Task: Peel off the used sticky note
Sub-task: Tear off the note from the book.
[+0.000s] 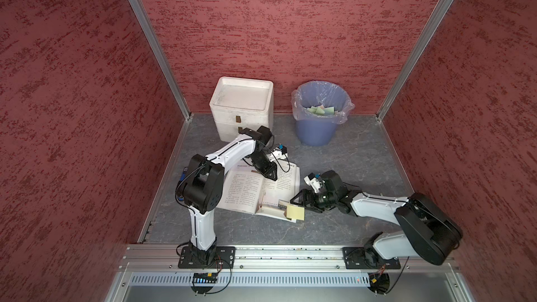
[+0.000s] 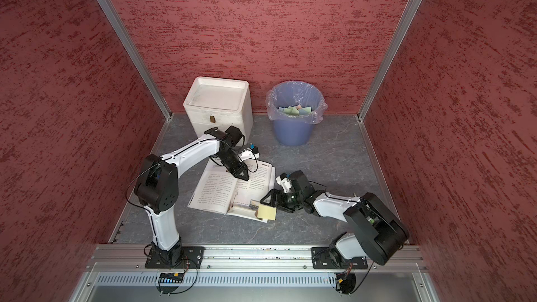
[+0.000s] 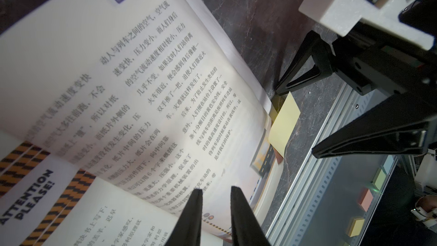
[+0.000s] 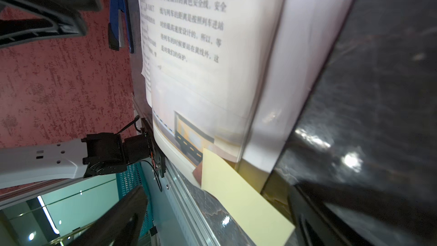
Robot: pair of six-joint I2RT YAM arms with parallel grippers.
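Observation:
An open book [image 1: 247,190] [image 2: 218,193] lies on the grey table. A pale yellow sticky note [image 1: 296,212] [image 2: 267,212] juts out from the book's near right corner. My left gripper [image 1: 273,177] [image 3: 216,191] is shut, its tips hovering over the page [image 3: 118,79] by the spine, and nothing is between them. My right gripper [image 1: 298,205] [image 4: 220,192] is open at that corner. The sticky note [image 4: 241,204] [image 3: 283,121] lies between its two fingers, and neither finger touches it.
A white foam box [image 1: 241,106] stands at the back, left of a blue bin [image 1: 319,129] with a plastic liner and several coloured notes inside. An aluminium rail [image 1: 290,257] runs along the table's front edge. Red walls close in three sides.

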